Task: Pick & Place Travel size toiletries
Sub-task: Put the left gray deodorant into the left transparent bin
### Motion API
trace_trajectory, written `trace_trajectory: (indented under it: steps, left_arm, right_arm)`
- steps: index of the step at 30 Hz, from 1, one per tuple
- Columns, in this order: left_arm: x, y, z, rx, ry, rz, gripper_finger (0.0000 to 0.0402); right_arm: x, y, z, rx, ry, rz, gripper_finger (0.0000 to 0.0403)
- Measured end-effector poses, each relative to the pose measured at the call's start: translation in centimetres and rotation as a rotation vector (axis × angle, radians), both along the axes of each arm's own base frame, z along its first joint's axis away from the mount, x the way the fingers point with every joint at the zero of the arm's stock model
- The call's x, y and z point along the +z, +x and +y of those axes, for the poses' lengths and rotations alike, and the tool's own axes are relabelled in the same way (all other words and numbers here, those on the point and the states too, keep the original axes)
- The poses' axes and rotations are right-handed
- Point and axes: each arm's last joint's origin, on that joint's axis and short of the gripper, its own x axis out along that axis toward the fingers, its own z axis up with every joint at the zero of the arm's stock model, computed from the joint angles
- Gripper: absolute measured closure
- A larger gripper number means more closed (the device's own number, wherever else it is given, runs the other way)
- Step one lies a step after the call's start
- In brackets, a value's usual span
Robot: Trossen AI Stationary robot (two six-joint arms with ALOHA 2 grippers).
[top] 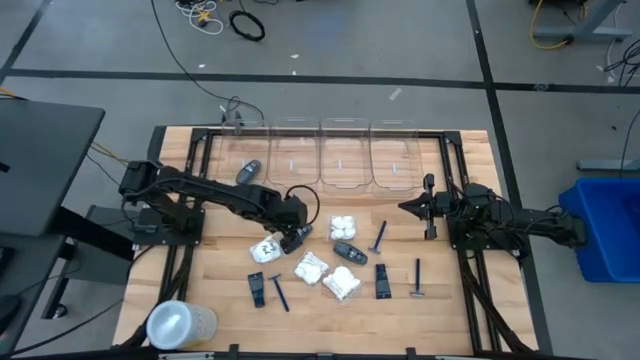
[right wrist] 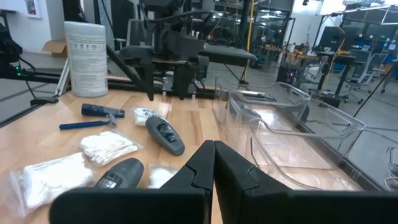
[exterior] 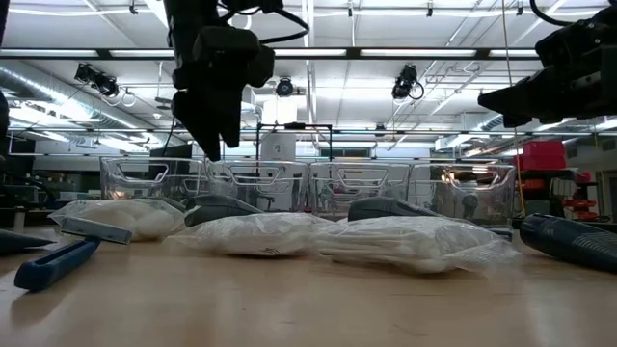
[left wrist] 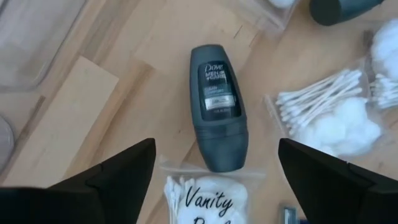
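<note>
- The dark grey oval deodorant case directly below the left gripper is judged rigid, smooth and probably slippery, light to moderate in weight; a hold across its narrow waist, square to its long axis, looks soundest.
- The case lies flat on the light wooden slatted table, label upward, white lettering on a black panel, one end touching a white crinkly packet marked "Vanity".
- The left gripper hangs above this case, fingers spread wide and holding nothing, one finger to each side of the case in the wrist view.
- The packets of cotton swabs and balls are judged soft, very light and crushable; a loose film edge would slip, so a pinch through the bulk suits them better.
- The remaining toiletries lie scattered mid-table: a second grey case, further white packets, small black tubes and thin blue razors.
- A third grey case lies in the leftmost of the clear plastic bins at the far edge.
- The right gripper waits near the right-hand bins, fingers closed together, carrying nothing.
- A large translucent round container stands at the near left corner.
</note>
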Motion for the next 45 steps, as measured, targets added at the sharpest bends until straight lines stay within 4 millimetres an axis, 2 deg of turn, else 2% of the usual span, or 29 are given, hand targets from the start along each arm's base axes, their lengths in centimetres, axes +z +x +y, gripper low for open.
trace_trajectory:
  steps: [33,45]
  left_arm:
    - [-0.6,0.7,-0.1,0.017,0.036,-0.079,0.0054]
    - [-4.3,-0.4,-0.2,0.042,-0.016,-0.100,0.0054]
  right_arm:
    - [-0.1,0.1,0.0,0.000,0.002,0.010,0.0389]
    - [-0.1,0.1,0.0,0.000,0.002,0.011,0.0389]
